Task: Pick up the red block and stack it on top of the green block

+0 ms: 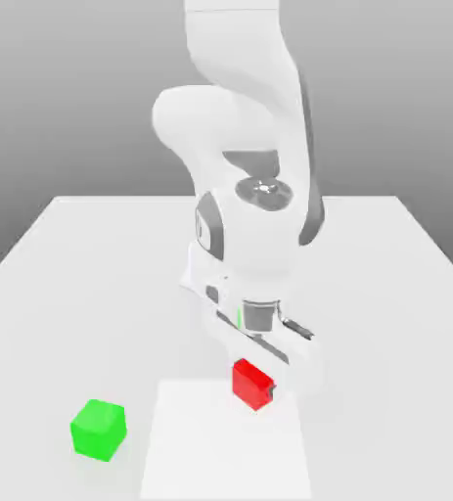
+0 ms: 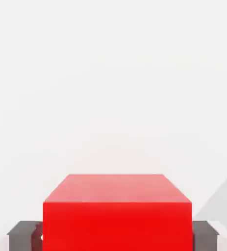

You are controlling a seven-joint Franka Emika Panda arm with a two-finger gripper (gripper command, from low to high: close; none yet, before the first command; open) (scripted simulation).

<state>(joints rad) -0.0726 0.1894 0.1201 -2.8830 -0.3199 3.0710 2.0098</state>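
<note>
The red block (image 1: pixel 251 383) sits low over the white table, near the front and a little right of the middle in the exterior view. My gripper (image 1: pixel 257 389) reaches down over it from above. In the hand view the red block (image 2: pixel 116 211) lies between two dark fingers (image 2: pixel 24 235), and each finger presses flat against one of its sides. The gripper is shut on it. Whether the block is off the table I cannot tell. The green block (image 1: pixel 98 429) rests alone on the table toward the exterior view's left, well apart from the gripper.
The white table (image 1: pixel 386 294) stretches wide around both blocks. A paler rectangular patch (image 1: pixel 225 460) marks its front under the red block. The bulky white arm (image 1: pixel 254 225) rises over the table's middle.
</note>
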